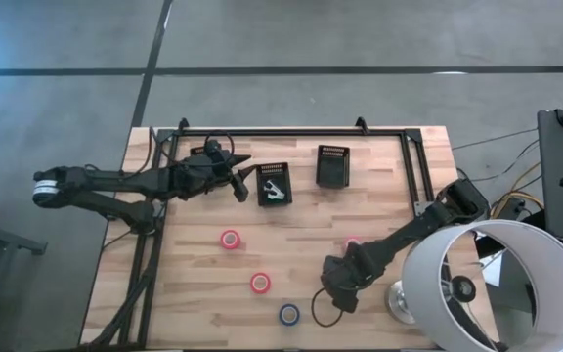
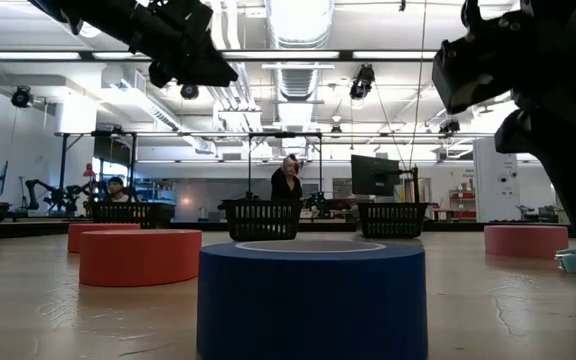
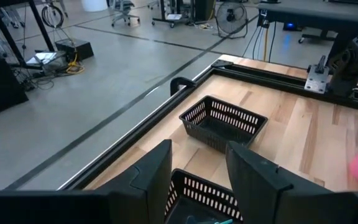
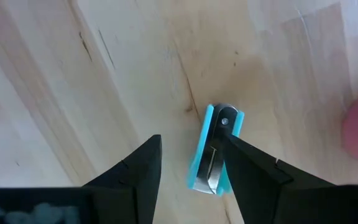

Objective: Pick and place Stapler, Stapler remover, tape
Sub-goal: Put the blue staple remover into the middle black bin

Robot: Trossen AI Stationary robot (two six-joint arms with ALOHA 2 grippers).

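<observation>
A cyan stapler remover (image 4: 213, 155) with metal jaws lies flat on the wooden table. My right gripper (image 4: 191, 140) points down over it, open, and the remover lies between the fingers, close to one of them. Two red tape rolls (image 1: 230, 239) (image 1: 260, 283) and a blue one (image 1: 289, 314) rest flat on the table, and a pink one (image 1: 353, 242) shows partly behind my right arm. My left gripper (image 1: 245, 181) hangs open beside the left black basket (image 1: 274, 184), which holds a pale object. The stapler cannot be made out.
A second black basket (image 1: 332, 164) stands to the right of the first, at the table's far side. A lamp with a large white shade (image 1: 497, 284) stands at the near right corner. A black frame (image 1: 291, 132) runs along the far edge.
</observation>
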